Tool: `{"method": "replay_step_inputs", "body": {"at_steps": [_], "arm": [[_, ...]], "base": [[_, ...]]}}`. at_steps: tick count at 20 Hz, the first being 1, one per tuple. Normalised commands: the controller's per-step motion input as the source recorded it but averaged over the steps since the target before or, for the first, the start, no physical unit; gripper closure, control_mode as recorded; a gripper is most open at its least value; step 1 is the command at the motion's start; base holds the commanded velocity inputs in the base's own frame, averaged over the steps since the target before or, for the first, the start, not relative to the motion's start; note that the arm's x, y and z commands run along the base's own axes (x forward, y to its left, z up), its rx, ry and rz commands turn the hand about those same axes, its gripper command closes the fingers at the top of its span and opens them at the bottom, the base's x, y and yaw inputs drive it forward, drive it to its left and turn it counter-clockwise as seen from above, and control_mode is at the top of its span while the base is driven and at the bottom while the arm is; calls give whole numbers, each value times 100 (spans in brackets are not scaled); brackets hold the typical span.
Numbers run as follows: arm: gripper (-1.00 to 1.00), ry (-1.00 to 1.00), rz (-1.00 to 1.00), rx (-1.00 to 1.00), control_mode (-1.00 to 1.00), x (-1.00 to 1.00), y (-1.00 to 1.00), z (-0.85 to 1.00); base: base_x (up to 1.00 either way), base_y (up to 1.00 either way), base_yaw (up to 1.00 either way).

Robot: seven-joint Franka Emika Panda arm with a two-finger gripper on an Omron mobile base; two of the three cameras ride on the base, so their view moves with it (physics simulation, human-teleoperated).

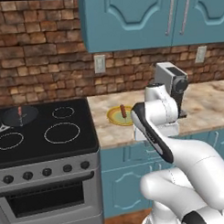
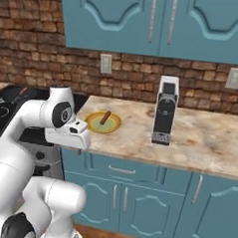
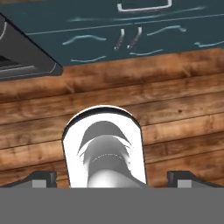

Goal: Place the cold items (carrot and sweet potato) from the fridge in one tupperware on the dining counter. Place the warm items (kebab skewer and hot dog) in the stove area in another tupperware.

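Note:
The kebab skewer (image 1: pixel 19 111) lies in a dark pan (image 1: pixel 27 117) on the back left burner of the stove area (image 1: pixel 64 134). On the beige counter to its right, the hot dog (image 1: pixel 123 112) (image 2: pixel 105 117) rests on a yellow plate (image 1: pixel 115 117) (image 2: pixel 94 124). My gripper (image 2: pixel 73 144) (image 3: pixel 113 179) hangs in front of the counter edge and points down at the wooden floor. It is open wide, with nothing between its fingertips (image 3: pixel 41 178). The carrot, sweet potato, fridge, tupperware and dining counter are out of view.
A black and white coffee machine (image 1: pixel 173 84) (image 2: pixel 165 111) stands on the counter right of the plate. Teal wall cabinets (image 2: pixel 156 23) hang above, and teal base cabinets (image 2: pixel 121 196) and the steel oven front (image 1: pixel 48 194) stand below.

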Motion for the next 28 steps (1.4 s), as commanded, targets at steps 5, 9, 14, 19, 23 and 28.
{"method": "replay_step_inputs", "body": {"at_steps": [5,9,14,19,23,28], "arm": [[-100,0,0,0,100,0,0,0],[-100,0,0,0,100,0,0,0],[-100,0,0,0,100,0,0,0],[-100,0,0,0,100,0,0,0],[-100,0,0,0,100,0,0,0],[-100,0,0,0,100,0,0,0]], "base": [[57,5,0],[36,0,0],[33,0,0],[40,1,0],[47,5,0],[35,3,0]]}}
